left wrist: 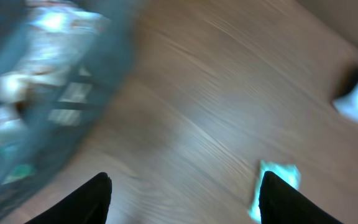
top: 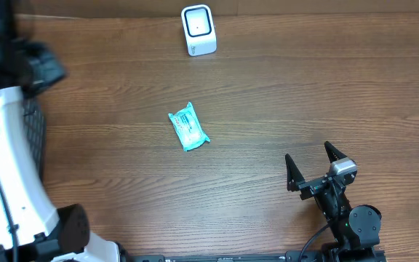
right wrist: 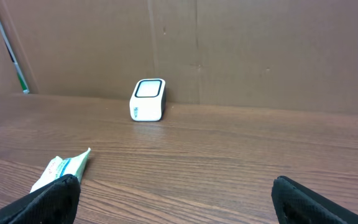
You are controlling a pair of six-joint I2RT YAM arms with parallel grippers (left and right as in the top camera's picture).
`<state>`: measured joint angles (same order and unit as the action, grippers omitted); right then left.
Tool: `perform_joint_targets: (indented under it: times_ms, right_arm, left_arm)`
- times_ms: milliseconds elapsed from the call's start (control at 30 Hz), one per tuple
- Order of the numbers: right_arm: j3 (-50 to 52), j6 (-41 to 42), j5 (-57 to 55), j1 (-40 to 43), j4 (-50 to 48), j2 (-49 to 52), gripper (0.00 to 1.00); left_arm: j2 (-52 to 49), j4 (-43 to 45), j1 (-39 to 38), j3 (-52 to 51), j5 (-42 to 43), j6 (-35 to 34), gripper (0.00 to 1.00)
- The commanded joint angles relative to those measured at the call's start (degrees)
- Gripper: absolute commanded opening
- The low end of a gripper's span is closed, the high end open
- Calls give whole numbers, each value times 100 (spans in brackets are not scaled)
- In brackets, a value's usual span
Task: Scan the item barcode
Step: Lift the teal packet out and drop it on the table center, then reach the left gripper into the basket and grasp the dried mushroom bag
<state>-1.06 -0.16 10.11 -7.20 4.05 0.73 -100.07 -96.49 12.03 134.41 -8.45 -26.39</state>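
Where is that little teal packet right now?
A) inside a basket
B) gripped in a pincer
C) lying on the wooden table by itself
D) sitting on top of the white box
C: the teal packet lies flat on the table, with bare wood between it and both the white box and the right pincer, which stands open and empty.

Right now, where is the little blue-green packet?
In the overhead view the teal packet lies flat near the middle of the table, on the robot's side of the white scanner and left of the open right gripper.
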Motion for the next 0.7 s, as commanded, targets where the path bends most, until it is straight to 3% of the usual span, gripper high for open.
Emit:
perform_joint_targets:
  times_ms: [0,133,233,333,533,667]
  right_arm:
    - [59,17,-2,20,-28,-57,100]
    - [59,17,0,20,-28,-57,100]
    - [59,17,0,20,-28,-57,100]
    - [59,17,0,20,-28,-57,100]
    - [59,17,-2,20,-28,-57,100]
    - [59,17,0,20,-28,-57,100]
  left_arm:
    - [98,-31,1279,74,-162,74,59]
    - [96,31,2566,55,256,-645,58]
    - [92,348,3357,-68,1060,-664,58]
    - [28,667,3812,-313,1080,-684,58]
    - [-184,1456,3888,-1357,682,-734,60]
    - [-551,2002,3847,-2100,632,-317,59]
